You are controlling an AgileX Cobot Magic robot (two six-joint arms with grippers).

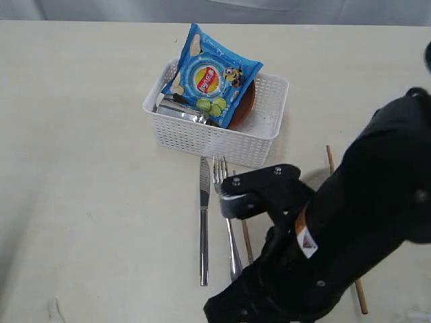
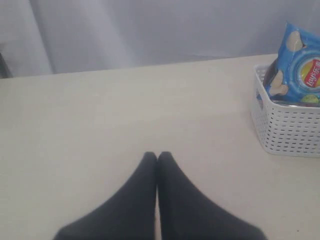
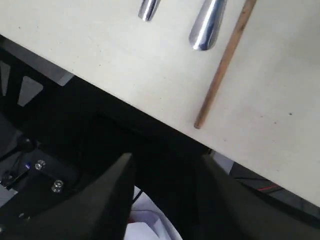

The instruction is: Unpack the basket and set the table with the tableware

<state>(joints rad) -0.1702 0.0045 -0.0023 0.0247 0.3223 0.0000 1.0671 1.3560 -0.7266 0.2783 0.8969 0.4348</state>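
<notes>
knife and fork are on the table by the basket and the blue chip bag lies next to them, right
No. The knife and fork lie on the table before the basket, but the blue chip bag stands inside the basket, as the exterior view shows.

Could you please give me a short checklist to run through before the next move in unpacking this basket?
1. Knife and fork laid on the table in front of the basket: ok.
2. Chopsticks out: ok, though they lie apart, one beside the fork, one farther right.
3. Basket emptied: not ok; the chip bag, plate and a shiny steel item are inside.
4. What lies under the chip bag: cannot tell.
5. Right claw open and empty: ok.
6. Left claw clear of the basket: ok, shut over bare table.
</notes>
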